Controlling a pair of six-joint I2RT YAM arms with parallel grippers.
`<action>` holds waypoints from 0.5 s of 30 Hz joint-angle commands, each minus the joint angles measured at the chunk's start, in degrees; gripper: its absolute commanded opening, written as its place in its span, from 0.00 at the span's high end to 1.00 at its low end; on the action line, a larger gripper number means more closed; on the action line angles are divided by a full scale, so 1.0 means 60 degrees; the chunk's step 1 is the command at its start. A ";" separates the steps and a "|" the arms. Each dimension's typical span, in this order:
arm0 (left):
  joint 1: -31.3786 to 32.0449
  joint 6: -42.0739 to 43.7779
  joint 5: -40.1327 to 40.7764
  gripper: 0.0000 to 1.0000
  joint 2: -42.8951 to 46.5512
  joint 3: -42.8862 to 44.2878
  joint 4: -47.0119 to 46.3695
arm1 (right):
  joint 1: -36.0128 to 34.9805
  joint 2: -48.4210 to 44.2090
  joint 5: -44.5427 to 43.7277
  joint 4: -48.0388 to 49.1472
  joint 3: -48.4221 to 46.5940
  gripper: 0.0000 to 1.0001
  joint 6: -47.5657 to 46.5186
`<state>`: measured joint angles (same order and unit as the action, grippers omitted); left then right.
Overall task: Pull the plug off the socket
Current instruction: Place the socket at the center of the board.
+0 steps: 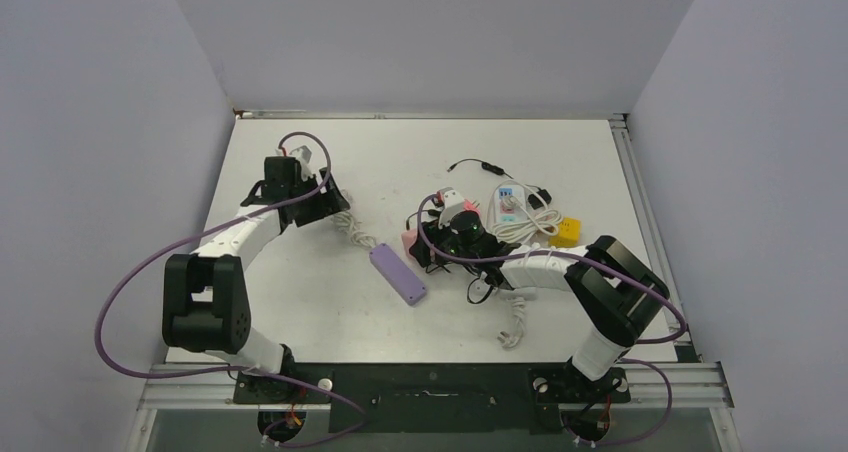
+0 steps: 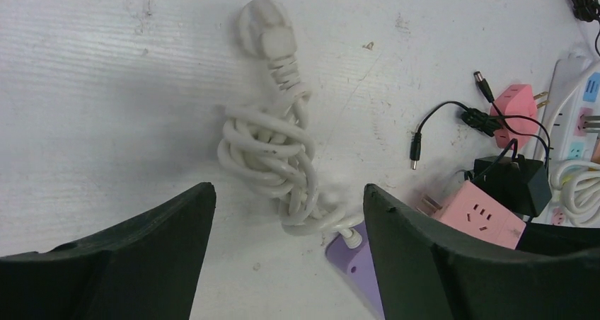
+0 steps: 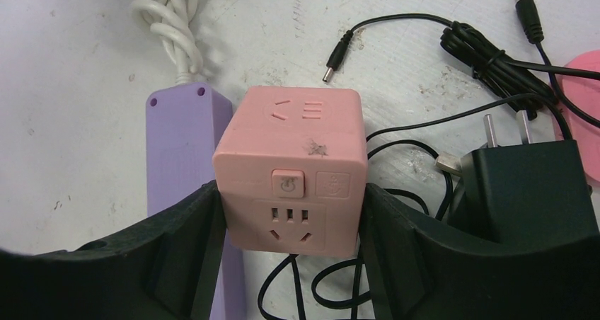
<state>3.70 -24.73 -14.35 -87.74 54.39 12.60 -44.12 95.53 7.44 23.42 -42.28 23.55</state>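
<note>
My right gripper point(image 3: 290, 190) is open around a pink cube socket adapter point(image 3: 291, 171), one finger on each of its sides. The cube sits right beside a purple power strip point(image 3: 184, 157). In the left wrist view the cube's point(image 2: 483, 212) metal prongs show bare, pointing toward the purple strip point(image 2: 357, 260). In the top view the cube point(image 1: 409, 240) lies just right of the strip point(image 1: 397, 273). My left gripper point(image 2: 283, 192) is open and empty, hovering over the strip's coiled white cord point(image 2: 272, 153), and in the top view it point(image 1: 335, 200) is up-left of the strip.
A black power adapter point(image 3: 527, 185) with bare prongs and thin black cables lies right of the cube. A second pink plug point(image 2: 515, 107), a white power strip point(image 1: 510, 204) with its cord and a yellow block point(image 1: 567, 232) crowd the centre right.
</note>
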 commanded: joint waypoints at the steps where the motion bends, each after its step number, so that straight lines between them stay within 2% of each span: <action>1: -0.0002 0.0050 -0.0002 0.23 0.0148 0.0471 0.0225 | -0.0084 -0.0247 0.0124 0.0591 -0.0175 0.34 -0.0156; 7: -0.0002 0.0104 0.0633 0.13 0.0673 0.0408 0.0259 | -0.0321 -0.0728 0.0394 0.0729 -0.0062 0.09 -0.0532; 10: 0.0005 0.0267 0.0959 0.08 0.1123 0.0373 0.0250 | -0.0447 -0.1206 0.0096 0.0682 0.0001 0.01 -0.0724; 11: -0.0001 0.0372 0.1107 0.07 0.1265 0.0417 0.0308 | -0.0477 -0.1411 -0.0028 0.0687 0.0045 0.00 -0.0766; 12: -0.0002 0.0504 0.1257 0.06 0.1439 0.0457 0.0389 | -0.0483 -0.1603 -0.0160 0.0688 0.0089 0.05 -0.0793; 15: -0.0002 0.0815 0.1661 0.05 0.2148 0.0466 0.0455 | -0.0498 -0.2244 -0.0673 0.0433 0.0100 0.10 -0.0956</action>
<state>3.70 -23.16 -8.93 -81.30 54.41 15.35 -46.65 88.38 7.64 23.92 -41.78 19.97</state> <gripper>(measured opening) 0.943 0.915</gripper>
